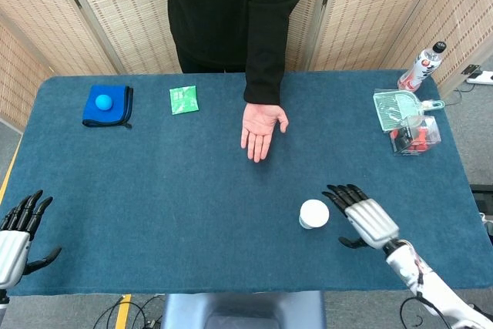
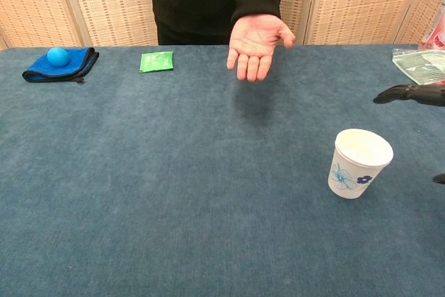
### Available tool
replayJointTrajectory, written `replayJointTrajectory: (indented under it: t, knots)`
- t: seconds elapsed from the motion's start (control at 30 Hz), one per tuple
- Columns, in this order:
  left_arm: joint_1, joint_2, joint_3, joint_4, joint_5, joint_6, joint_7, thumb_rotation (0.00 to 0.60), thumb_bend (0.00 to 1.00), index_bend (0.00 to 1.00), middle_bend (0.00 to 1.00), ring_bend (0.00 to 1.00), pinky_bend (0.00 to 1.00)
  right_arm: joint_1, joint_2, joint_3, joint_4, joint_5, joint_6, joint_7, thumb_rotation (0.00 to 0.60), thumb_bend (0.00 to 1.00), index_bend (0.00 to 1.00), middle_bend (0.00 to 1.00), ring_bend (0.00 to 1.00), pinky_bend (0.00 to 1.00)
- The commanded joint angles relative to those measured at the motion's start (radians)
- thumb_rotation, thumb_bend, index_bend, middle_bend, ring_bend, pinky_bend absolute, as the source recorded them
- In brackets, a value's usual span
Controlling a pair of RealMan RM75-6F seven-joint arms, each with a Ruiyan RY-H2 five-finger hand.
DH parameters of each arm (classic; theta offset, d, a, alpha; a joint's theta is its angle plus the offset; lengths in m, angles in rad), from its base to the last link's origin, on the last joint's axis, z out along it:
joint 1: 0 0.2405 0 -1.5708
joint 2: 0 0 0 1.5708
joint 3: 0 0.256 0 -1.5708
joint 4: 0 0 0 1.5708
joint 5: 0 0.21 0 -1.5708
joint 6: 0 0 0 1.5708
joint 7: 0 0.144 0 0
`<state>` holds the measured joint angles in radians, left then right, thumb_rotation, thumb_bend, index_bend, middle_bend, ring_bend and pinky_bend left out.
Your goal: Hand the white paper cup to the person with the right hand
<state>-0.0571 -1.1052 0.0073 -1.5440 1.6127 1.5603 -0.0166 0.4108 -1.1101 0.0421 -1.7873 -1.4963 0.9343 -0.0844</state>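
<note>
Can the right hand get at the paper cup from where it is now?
Probably yes. The right hand is open just beside the paper cup, not touching it, and nothing lies between them. The cup stands upright on bare tablecloth, clear of the other items.

No text can be read; the white paper cup (image 2: 359,163) bears only blue flowers.
</note>
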Motion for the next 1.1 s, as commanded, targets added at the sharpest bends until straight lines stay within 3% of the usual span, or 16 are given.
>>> replayJointTrajectory:
  t: [0.03, 0.23, 0.3, 0.4, 0.5, 0.87, 1.0, 1.1]
  knots:
    - [0.003, 0.003, 0.001, 0.001, 0.003, 0.007, -0.009, 0.600, 0.27, 0.07, 0.00, 0.00, 0.17, 0.091, -0.048, 0.041, -0.008, 0.103, -0.111, -0.029, 0.600, 0.18, 0.00, 0.04, 0.00, 0.00]
    - [0.005, 0.008, 0.002, 0.003, 0.008, 0.014, -0.024, 0.600, 0.27, 0.07, 0.00, 0.00, 0.17, 0.132, -0.090, 0.054, 0.014, 0.155, -0.154, -0.029, 0.600, 0.21, 0.00, 0.09, 0.00, 0.01]
    - [0.006, 0.010, 0.004, 0.003, 0.013, 0.016, -0.030, 0.600, 0.27, 0.07, 0.00, 0.00, 0.17, 0.149, -0.112, 0.059, 0.025, 0.166, -0.160, -0.027, 0.600, 0.24, 0.04, 0.13, 0.04, 0.10]
    - [0.009, 0.012, 0.005, 0.003, 0.019, 0.024, -0.036, 0.600, 0.27, 0.07, 0.00, 0.00, 0.17, 0.147, -0.126, 0.054, 0.029, 0.156, -0.129, -0.040, 0.600, 0.30, 0.24, 0.26, 0.18, 0.32]
    - [0.013, 0.012, 0.006, 0.004, 0.021, 0.031, -0.035, 0.600, 0.27, 0.07, 0.00, 0.00, 0.17, 0.141, -0.114, 0.043, 0.012, 0.153, -0.106, -0.059, 0.600, 0.33, 0.31, 0.33, 0.27, 0.42]
    - [0.018, 0.009, 0.008, 0.000, 0.027, 0.038, -0.022, 0.600, 0.27, 0.07, 0.00, 0.00, 0.17, 0.101, -0.051, 0.045, -0.077, 0.112, 0.036, -0.087, 0.600, 0.39, 0.33, 0.35, 0.29, 0.44]
    - [0.013, 0.009, 0.006, 0.000, 0.024, 0.030, -0.023, 0.600, 0.27, 0.07, 0.00, 0.00, 0.17, 0.119, -0.007, 0.095, -0.155, 0.111, 0.071, -0.095, 0.600, 0.39, 0.33, 0.35, 0.29, 0.44]
    - [0.008, 0.011, 0.004, 0.000, 0.017, 0.018, -0.033, 0.600, 0.27, 0.07, 0.00, 0.00, 0.17, 0.173, 0.018, 0.174, -0.217, 0.194, 0.053, -0.124, 0.600, 0.38, 0.33, 0.35, 0.29, 0.44]
